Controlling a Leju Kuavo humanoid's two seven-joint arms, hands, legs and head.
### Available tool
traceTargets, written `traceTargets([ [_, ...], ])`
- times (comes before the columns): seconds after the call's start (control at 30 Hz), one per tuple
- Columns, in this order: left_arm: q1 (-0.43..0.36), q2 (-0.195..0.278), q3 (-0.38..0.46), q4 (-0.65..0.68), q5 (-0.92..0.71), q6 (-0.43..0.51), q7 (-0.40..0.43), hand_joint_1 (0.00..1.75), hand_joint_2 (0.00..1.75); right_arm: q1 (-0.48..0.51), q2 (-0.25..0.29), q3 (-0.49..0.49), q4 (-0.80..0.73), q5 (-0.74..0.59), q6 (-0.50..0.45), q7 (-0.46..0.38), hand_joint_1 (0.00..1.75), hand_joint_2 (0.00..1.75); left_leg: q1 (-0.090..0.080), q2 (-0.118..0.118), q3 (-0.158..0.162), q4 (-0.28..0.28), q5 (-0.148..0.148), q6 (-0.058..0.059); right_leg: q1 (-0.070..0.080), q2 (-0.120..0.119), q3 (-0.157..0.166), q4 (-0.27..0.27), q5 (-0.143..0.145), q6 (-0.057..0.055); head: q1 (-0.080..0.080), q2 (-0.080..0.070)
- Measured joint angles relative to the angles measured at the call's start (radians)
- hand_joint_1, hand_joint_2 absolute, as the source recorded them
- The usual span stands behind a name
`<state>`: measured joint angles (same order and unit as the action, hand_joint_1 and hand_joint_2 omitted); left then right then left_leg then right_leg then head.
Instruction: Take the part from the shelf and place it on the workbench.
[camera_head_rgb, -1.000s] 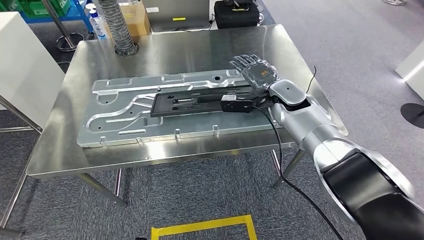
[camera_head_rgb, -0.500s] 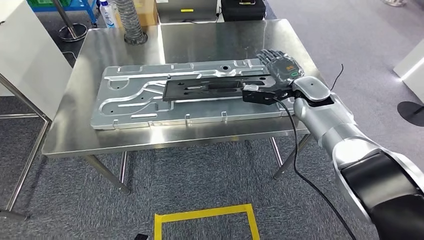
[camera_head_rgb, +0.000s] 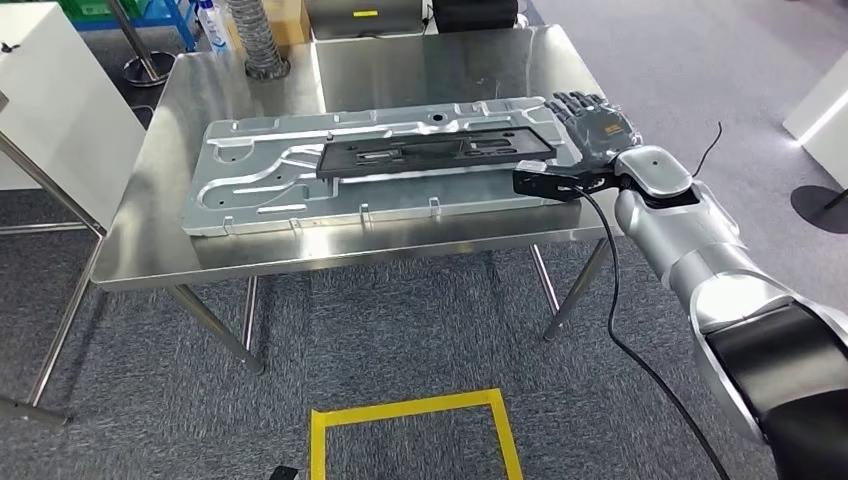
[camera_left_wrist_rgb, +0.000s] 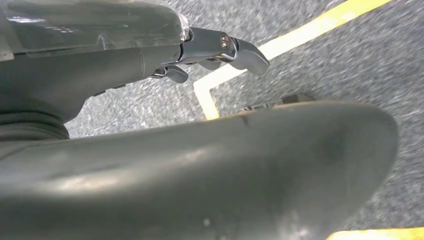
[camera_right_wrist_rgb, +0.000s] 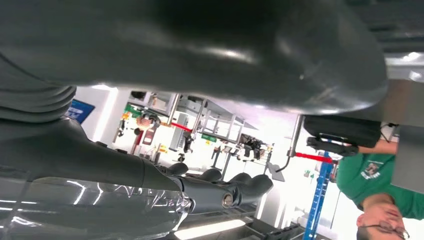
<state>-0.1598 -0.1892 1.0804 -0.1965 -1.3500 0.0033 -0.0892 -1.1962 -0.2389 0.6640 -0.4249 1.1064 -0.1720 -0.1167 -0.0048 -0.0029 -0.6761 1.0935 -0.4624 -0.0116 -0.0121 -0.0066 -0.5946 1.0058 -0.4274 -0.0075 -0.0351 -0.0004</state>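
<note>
Part (camera_head_rgb: 436, 153), flat black slotted bar, on ribbed steel plate (camera_head_rgb: 250, 190); right hand (camera_head_rgb: 597, 125) flat, fingers spread, released.

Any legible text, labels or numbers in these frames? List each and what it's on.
None can be read.
Right hand: a small orange and green mark on its back, too small to read.
Yellow label on the grey case behind the workbench: blurred.
Hanging signs in the hall, right wrist view: too small.
Green shirt of a person: a white emblem, unreadable.
</note>
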Motion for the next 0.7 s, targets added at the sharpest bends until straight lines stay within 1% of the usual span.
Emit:
traceTargets([
  [0.03, 0.0, 0.0, 0.0, 0.0, 0.0, -0.001, 0.0, 0.0, 0.0, 0.0, 0.0, -0.001, 0.0, 0.005, -0.001, 0.002, 0.0, 0.0, 0.001, 0.0, -0.018, 0.062, -0.052, -0.004, 0.001, 0.0, -0.013, -0.001, 0.012, -0.003, 0.0, 0.0],
  [0.07, 0.0, 0.0, 0.0, 0.0, 0.0, -0.002, 0.001, 0.0, 0.0, 0.0, -0.001, -0.002, 0.0, 0.009, -0.002, 0.003, 0.0, 0.0, 0.003, 0.0, -0.035, 0.133, -0.096, -0.007, 0.002, 0.0, -0.028, 0.0, 0.023, -0.005, 0.0, 0.0],
  [0.1, 0.0, 0.0, 0.0, 0.0, 0.0, -0.003, 0.001, 0.0, 0.0, 0.001, -0.002, -0.002, 0.0, 0.013, -0.002, 0.005, 0.0, 0.0, 0.004, 0.0, -0.044, 0.192, -0.118, -0.01, 0.003, 0.0, -0.043, 0.0, 0.035, -0.005, 0.0, 0.0],
  [0.13, 0.0, 0.0, -0.001, 0.0, 0.0, -0.005, 0.0, 0.0, 0.0, 0.001, -0.005, -0.003, 0.0, 0.019, -0.002, 0.009, 0.0, 0.0, 0.006, 0.0, -0.041, 0.225, -0.117, -0.011, 0.003, 0.0, -0.058, 0.001, 0.048, -0.004, 0.0, 0.0],
  [0.17, 0.0, 0.0, -0.001, 0.0, -0.001, -0.006, -0.002, 0.0, 0.0, 0.001, -0.01, -0.004, 0.0, 0.026, -0.002, 0.015, 0.0, 0.0, 0.007, 0.0, -0.02, 0.222, -0.093, -0.011, 0.003, 0.0, -0.074, 0.001, 0.06, -0.002, 0.0, 0.0],
  [0.2, -0.001, 0.0, -0.002, 0.0, -0.002, -0.007, -0.004, 0.0, 0.0, 0.002, -0.016, -0.006, 0.0, 0.034, -0.002, 0.02, 0.0, 0.0, 0.008, 0.0, 0.018, 0.184, -0.062, -0.009, 0.003, 0.001, -0.088, 0.001, 0.073, 0.0, 0.0, 0.0],
  [0.23, -0.003, 0.0, -0.003, 0.0, -0.004, -0.009, -0.007, 0.0, 0.0, 0.002, -0.024, -0.009, -0.002, 0.042, -0.002, 0.024, 0.0, 0.0, 0.007, 0.0, 0.07, 0.116, -0.042, -0.004, 0.003, 0.001, -0.101, 0.002, 0.085, 0.003, 0.0, 0.0],
  [0.27, -0.005, 0.0, -0.004, 0.0, -0.006, -0.009, -0.008, 0.0, 0.0, 0.003, -0.036, -0.015, -0.004, 0.046, -0.002, 0.026, 0.0, 0.0, 0.005, -0.001, 0.128, 0.033, -0.043, 0.001, 0.004, 0.002, -0.111, 0.002, 0.096, 0.008, 0.0, 0.0],
  [0.3, -0.007, 0.0, -0.005, 0.0, -0.009, -0.009, -0.009, 0.0, 0.0, 0.005, -0.047, -0.021, -0.007, 0.05, -0.003, 0.027, 0.0, 0.0, 0.002, -0.002, 0.171, -0.031, -0.051, 0.007, 0.004, 0.0, -0.116, 0.0, 0.107, 0.013, 0.0, 0.0],
  [0.33, -0.007, 0.0, -0.005, 0.0, -0.01, -0.009, -0.009, 0.0, 0.0, 0.006, -0.059, -0.027, -0.01, 0.053, -0.002, 0.027, 0.0, 0.0, -0.001, -0.003, 0.198, -0.076, -0.063, 0.013, 0.002, -0.002, -0.117, -0.003, 0.118, 0.02, 0.0, 0.0],
  [0.37, -0.007, 0.0, -0.005, 0.0, -0.011, -0.009, -0.009, 0.0, 0.0, 0.006, -0.072, -0.033, -0.012, 0.057, -0.001, 0.027, 0.0, 0.0, -0.005, -0.004, 0.205, -0.096, -0.065, 0.018, 0.001, -0.003, -0.116, -0.008, 0.13, 0.026, 0.0, 0.0],
  [0.4, -0.005, -0.001, -0.005, 0.0, -0.011, -0.009, -0.008, 0.0, 0.0, 0.007, -0.084, -0.038, -0.012, 0.06, 0.001, 0.028, 0.0, 0.0, -0.005, -0.004, 0.197, -0.098, -0.053, 0.026, 0.0, -0.005, -0.117, -0.015, 0.141, 0.032, 0.0, 0.0],
  [0.43, -0.005, -0.001, -0.006, 0.0, -0.011, -0.01, -0.006, 0.0, 0.0, 0.007, -0.098, -0.044, -0.012, 0.064, 0.003, 0.029, 0.0, 0.0, -0.004, -0.002, 0.187, -0.103, -0.039, 0.034, -0.001, -0.003, -0.122, -0.013, 0.135, 0.037, 0.0, 0.0],
  [0.47, -0.006, -0.002, -0.006, 0.0, -0.011, -0.01, -0.004, 0.0, 0.0, 0.008, -0.113, -0.05, -0.013, 0.066, 0.005, 0.029, 0.0, 0.0, -0.003, 0.0, 0.174, -0.107, -0.022, 0.043, -0.001, 0.0, -0.132, 0.003, 0.108, 0.04, 0.0, 0.0],
  [0.5, -0.006, -0.002, -0.006, 0.0, -0.011, -0.01, -0.002, 0.0, 0.0, 0.007, -0.129, -0.057, -0.013, 0.066, 0.007, 0.029, 0.0, 0.0, -0.001, 0.002, 0.158, -0.11, -0.004, 0.051, -0.001, 0.002, -0.145, 0.038, 0.06, 0.043, 0.0, 0.0],
  [0.53, -0.006, -0.002, -0.006, 0.0, -0.011, -0.01, 0.0, 0.0, 0.0, 0.007, -0.144, -0.064, -0.013, 0.066, 0.007, 0.028, 0.0, 0.0, -0.002, 0.004, 0.14, -0.11, 0.013, 0.056, -0.002, 0.004, -0.159, 0.094, -0.001, 0.045, 0.0, 0.0],
  [0.57, -0.004, -0.002, -0.006, 0.0, -0.011, -0.01, 0.002, 0.0, 0.0, 0.008, -0.156, -0.071, -0.014, 0.066, 0.008, 0.027, 0.0, 0.0, -0.003, 0.004, 0.12, -0.109, 0.028, 0.058, -0.002, 0.005, -0.172, 0.165, -0.054, 0.047, 0.0, 0.0],
  [0.6, -0.003, -0.003, -0.006, 0.0, -0.011, -0.01, 0.003, 0.0, 0.0, 0.009, -0.167, -0.077, -0.014, 0.066, 0.009, 0.027, 0.0, 0.0, -0.003, 0.004, 0.1, -0.107, 0.043, 0.058, -0.002, 0.005, -0.18, 0.235, -0.084, 0.05, 0.0, 0.0],
  [0.63, -0.002, -0.003, -0.006, 0.0, -0.011, -0.011, 0.004, 0.0, 0.0, 0.012, -0.175, -0.082, -0.015, 0.067, 0.012, 0.026, 0.0, 0.0, -0.004, 0.005, 0.08, -0.105, 0.057, 0.057, -0.002, 0.005, -0.179, 0.288, -0.088, 0.051, 0.0, 0.0],
  [0.67, -0.001, -0.003, -0.006, 0.0, -0.011, -0.011, 0.006, 0.0, 0.0, 0.014, -0.183, -0.087, -0.015, 0.068, 0.014, 0.026, 0.0, 0.0, -0.004, 0.007, 0.059, -0.102, 0.07, 0.056, -0.003, 0.005, -0.166, 0.313, -0.07, 0.053, 0.0, 0.0],
  [0.7, -0.001, -0.003, -0.007, 0.0, -0.011, -0.011, 0.008, 0.0, 0.0, 0.016, -0.192, -0.092, -0.016, 0.071, 0.016, 0.027, 0.0, 0.0, -0.004, 0.007, 0.038, -0.098, 0.084, 0.055, -0.004, 0.005, -0.135, 0.3, -0.042, 0.053, 0.0, 0.0],
])
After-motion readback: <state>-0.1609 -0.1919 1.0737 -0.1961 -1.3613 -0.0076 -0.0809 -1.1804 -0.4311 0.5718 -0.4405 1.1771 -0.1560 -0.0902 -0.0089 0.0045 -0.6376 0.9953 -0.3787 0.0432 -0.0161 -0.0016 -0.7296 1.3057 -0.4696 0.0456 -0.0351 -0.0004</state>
